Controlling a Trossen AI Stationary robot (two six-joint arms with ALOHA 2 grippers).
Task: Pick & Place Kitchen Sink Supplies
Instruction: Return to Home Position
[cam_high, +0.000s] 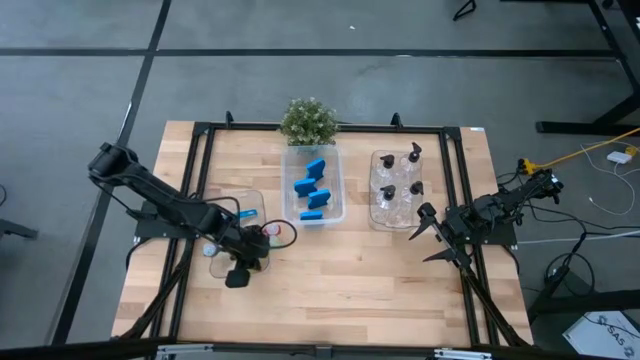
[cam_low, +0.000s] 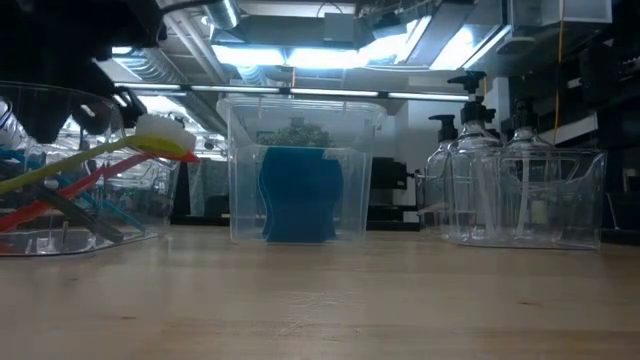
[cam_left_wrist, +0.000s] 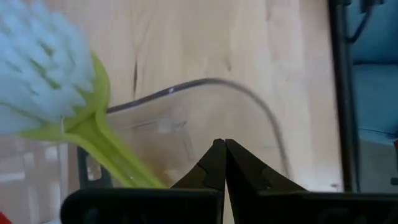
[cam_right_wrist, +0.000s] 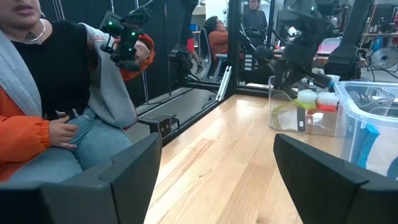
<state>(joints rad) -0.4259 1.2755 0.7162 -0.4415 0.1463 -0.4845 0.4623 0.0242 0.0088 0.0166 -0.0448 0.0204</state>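
Four blue sponges, clear plastic bin | left fingers together | right fingers apart

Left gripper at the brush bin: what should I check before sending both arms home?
1. Left gripper shut and empty: ok, its fingertips meet with nothing between them.
2. Yellow-green brush in the left bin: ok, its handle slants down into the bin.
3. Left gripper clear of that brush's head: cannot tell, the two are close.
4. Four blue sponges in the middle bin: ok.
5. Four pump bottles in the right bin: ok.
6. Right gripper open and empty: ok, its fingers are wide apart with only table between them.
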